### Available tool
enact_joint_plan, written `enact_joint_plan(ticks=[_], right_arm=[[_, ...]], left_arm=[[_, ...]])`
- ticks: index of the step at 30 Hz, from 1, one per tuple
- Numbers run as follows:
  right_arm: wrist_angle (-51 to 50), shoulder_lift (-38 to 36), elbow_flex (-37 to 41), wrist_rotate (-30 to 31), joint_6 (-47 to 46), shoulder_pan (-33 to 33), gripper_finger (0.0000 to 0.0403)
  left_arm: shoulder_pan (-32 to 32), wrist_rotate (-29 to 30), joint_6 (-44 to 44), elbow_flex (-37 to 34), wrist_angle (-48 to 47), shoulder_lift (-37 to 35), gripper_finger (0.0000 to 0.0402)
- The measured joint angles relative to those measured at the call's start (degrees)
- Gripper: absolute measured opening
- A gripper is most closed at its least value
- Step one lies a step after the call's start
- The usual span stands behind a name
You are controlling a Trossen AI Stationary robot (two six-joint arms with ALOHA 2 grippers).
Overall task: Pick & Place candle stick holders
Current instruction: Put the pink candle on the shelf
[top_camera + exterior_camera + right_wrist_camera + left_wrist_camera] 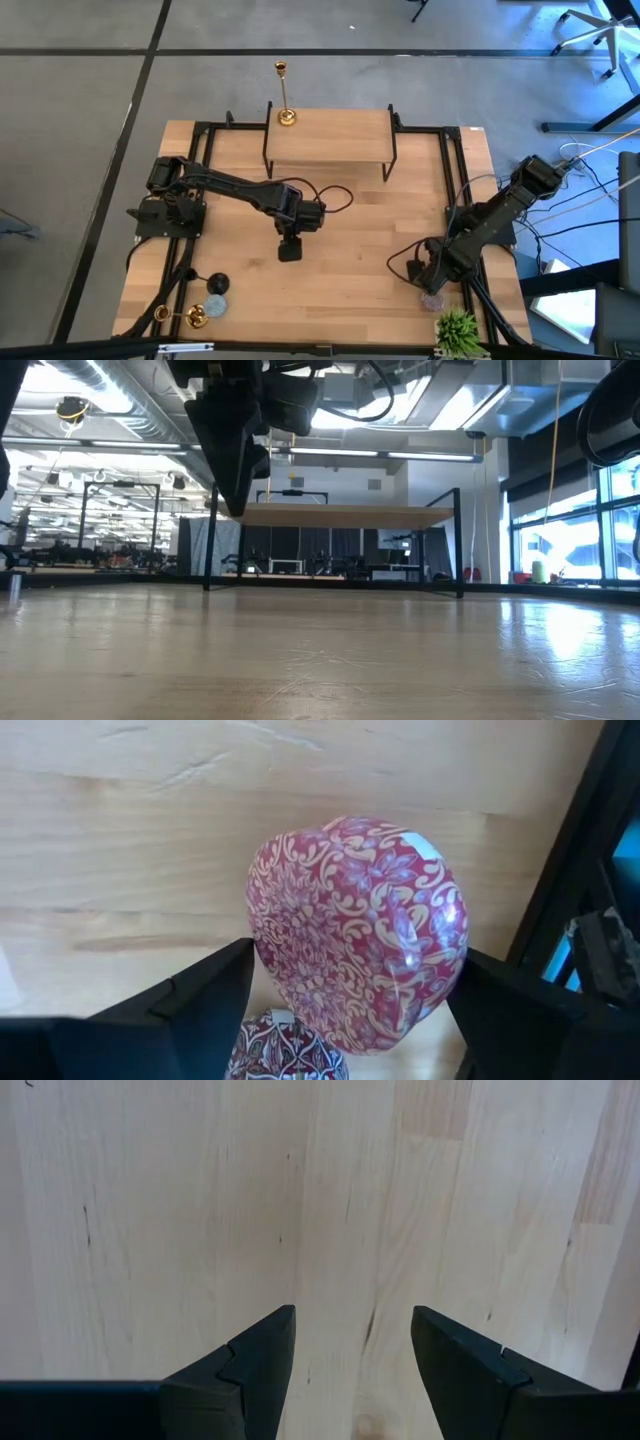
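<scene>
Three candle stick holders: two lying, one upright; both grippers' fingers apart.

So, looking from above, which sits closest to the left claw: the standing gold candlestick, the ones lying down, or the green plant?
From the left gripper:
1. Lying candlesticks, near-left corner.
2. Standing candlestick, on the raised shelf's far edge.
3. Green plant, near-right corner.
</scene>
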State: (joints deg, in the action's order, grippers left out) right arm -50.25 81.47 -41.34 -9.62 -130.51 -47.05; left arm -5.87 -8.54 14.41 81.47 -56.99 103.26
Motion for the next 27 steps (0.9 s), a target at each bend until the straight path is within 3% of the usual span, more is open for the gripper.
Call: enact_joint_plan(ticks=[18,27], right_arm=[[-0.8,0.0,0.0,-1.5,0.0,0.0,0.0319],[-2.9,0.0,0.0,2.5,1.7,0.1,0.0319]], left_arm=[[0.0,0.0,1.1,0.0,1.6,0.0,0.0198],[0.0,0.1,1.4,0.0,2.1,0.0,0.0198]])
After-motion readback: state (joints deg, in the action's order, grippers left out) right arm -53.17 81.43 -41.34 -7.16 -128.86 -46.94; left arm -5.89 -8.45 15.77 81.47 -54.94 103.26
